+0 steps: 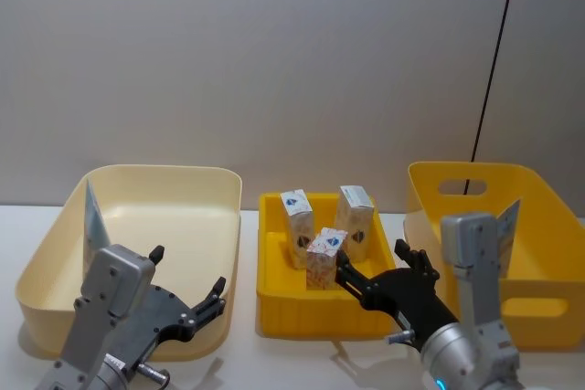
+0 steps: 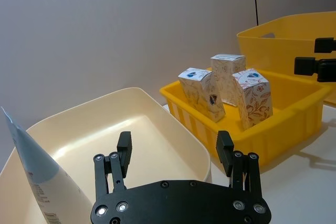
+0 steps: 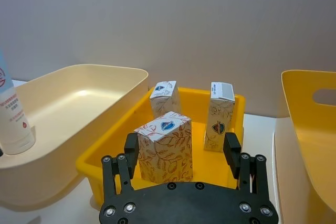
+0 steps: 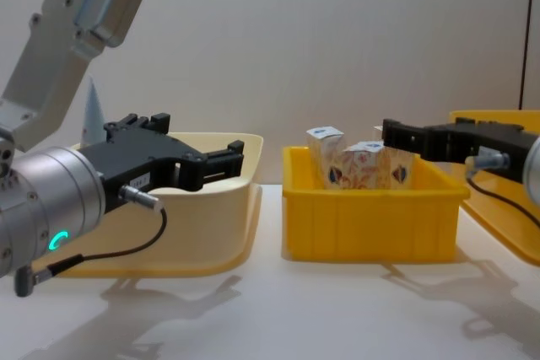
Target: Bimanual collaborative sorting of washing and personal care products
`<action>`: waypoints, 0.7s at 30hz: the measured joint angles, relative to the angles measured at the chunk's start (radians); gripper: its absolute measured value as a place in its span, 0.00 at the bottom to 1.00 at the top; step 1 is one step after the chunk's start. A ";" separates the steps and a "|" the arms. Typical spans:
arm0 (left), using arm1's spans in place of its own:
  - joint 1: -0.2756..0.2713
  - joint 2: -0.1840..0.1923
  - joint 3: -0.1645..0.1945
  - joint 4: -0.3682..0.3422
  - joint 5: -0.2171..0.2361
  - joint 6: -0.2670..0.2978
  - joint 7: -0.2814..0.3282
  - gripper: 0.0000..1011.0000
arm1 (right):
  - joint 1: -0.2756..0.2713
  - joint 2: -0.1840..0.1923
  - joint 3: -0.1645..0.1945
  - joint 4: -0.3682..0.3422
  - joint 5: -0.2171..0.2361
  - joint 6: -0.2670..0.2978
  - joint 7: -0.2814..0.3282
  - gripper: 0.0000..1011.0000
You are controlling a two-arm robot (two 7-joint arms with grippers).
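1. Cartons (image 1: 326, 257), three of them, stood in the small yellow bin (image 1: 274, 291).
2. One pale-blue tube (image 1: 94, 221) leaned inside the cream bin (image 1: 164, 180).
3. Left tool (image 1: 188, 268) hung spread over that bin; right tool (image 1: 373, 258), also apart, hovered beside the nearest carton.

The head camera looks down, the chest camera low and level, both wrist cameras forward from close; all share the middle yellow bin (image 1: 283, 308) holding cartons (image 1: 354, 216).

The left arm (image 1: 108, 291) and right arm (image 1: 472, 267) both reach forward, each silver wrist just behind its black gripper, and the left gripper (image 2: 174, 145) and right gripper (image 3: 181, 145) have their fingers spread wide apart.
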 joint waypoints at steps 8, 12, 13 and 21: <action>0.000 0.000 0.000 0.000 0.000 0.000 0.000 0.99 | 0.039 -0.033 -0.008 0.048 -0.019 0.018 -0.023 0.99; 0.000 0.000 0.000 0.000 0.000 0.000 0.000 0.99 | 0.056 -0.045 -0.011 0.068 -0.026 0.024 -0.025 0.99; 0.000 0.000 0.000 0.000 0.000 0.000 0.000 0.99 | 0.063 -0.049 -0.013 0.077 -0.028 0.026 -0.025 0.99; 0.000 0.000 0.000 0.000 0.000 0.000 0.000 0.99 | 0.094 -0.070 -0.019 0.119 -0.038 0.038 -0.025 0.99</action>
